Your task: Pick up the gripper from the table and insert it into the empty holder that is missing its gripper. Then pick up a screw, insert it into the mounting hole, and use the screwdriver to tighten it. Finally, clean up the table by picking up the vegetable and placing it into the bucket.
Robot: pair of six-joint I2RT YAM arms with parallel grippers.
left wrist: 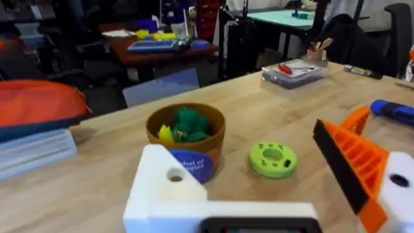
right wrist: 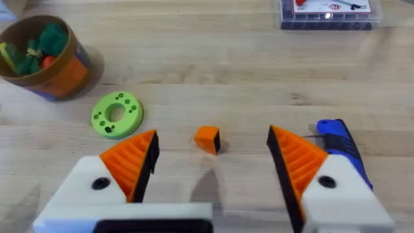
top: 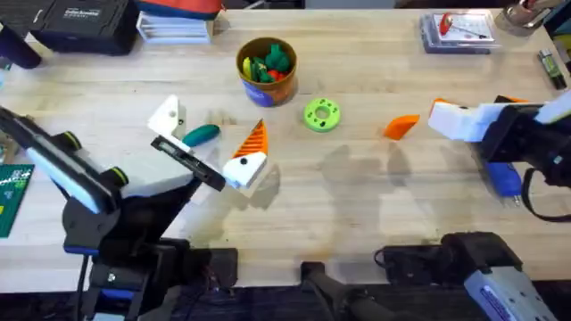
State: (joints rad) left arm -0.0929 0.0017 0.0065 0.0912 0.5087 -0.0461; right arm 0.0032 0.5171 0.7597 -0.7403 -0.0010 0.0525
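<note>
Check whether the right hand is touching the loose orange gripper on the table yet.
Apart. The right wrist view shows the orange gripper lying on bare table between the open fingers of the right hand, with wood visible on both sides of it.

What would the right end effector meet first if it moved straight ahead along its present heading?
Probably the small orange ribbed plastic finger, lying on the wooden table between and just ahead of the open right end effector; depth is uncertain.
</note>
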